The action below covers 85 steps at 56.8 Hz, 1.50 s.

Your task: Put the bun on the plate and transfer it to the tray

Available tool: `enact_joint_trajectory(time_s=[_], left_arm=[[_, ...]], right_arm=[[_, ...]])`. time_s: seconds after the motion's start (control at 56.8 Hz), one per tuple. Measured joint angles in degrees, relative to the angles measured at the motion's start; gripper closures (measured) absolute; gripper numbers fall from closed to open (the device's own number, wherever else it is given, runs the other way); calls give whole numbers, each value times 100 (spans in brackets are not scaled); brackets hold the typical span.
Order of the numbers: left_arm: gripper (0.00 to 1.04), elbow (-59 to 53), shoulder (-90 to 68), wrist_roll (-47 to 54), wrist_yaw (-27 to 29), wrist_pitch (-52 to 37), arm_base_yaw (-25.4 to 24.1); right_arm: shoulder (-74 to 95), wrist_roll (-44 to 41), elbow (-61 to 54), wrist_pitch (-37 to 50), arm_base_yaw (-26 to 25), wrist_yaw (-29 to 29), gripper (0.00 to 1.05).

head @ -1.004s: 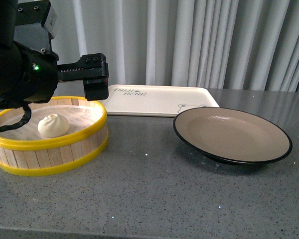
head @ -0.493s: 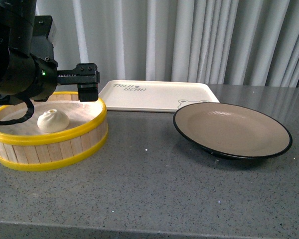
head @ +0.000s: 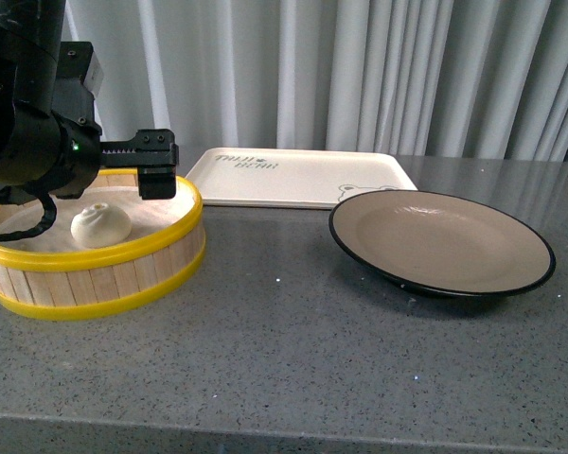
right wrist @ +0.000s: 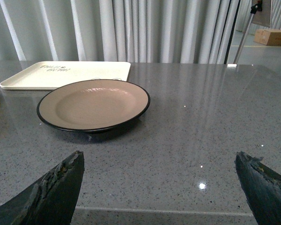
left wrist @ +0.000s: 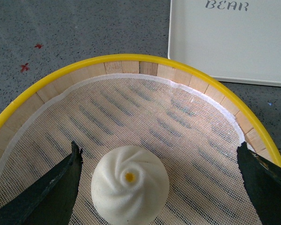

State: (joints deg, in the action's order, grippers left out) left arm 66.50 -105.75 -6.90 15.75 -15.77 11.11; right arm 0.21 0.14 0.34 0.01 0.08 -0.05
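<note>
The cream-white bun (head: 99, 225) lies inside the yellow-rimmed wooden steamer (head: 95, 257) at the left. My left gripper (left wrist: 158, 152) hangs open over the steamer. In the left wrist view the bun (left wrist: 129, 190) sits between the two dark fingers, close to one of them and touching neither. In the front view one finger (head: 158, 178) shows above the steamer's back rim. The grey-brown plate (head: 442, 248) with its black rim stands empty at the right. The cream tray (head: 298, 177) lies behind it, also empty. My right gripper (right wrist: 159, 159) is open above bare table, short of the plate (right wrist: 93, 104).
A white mesh liner (left wrist: 145, 112) covers the steamer floor. The tray's corner (left wrist: 229, 42) lies just beyond the steamer rim. Grey curtains close off the back of the speckled grey table (head: 293, 359). The table's front edge runs near my right gripper.
My left gripper has moved left and down over the steamer, closer to the bun. Bun, plate and tray have not moved.
</note>
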Motion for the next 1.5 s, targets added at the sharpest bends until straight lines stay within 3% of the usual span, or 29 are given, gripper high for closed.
enact_joint_trajectory(time_s=[1.075,1.498], left_arm=[[7,221,-437,-107,225,275,-9],[67,245,-457,-234,149,278,-13]], right_arm=[[0,0,0,0,0,0,8],[0,0,0,0,0,0,8]])
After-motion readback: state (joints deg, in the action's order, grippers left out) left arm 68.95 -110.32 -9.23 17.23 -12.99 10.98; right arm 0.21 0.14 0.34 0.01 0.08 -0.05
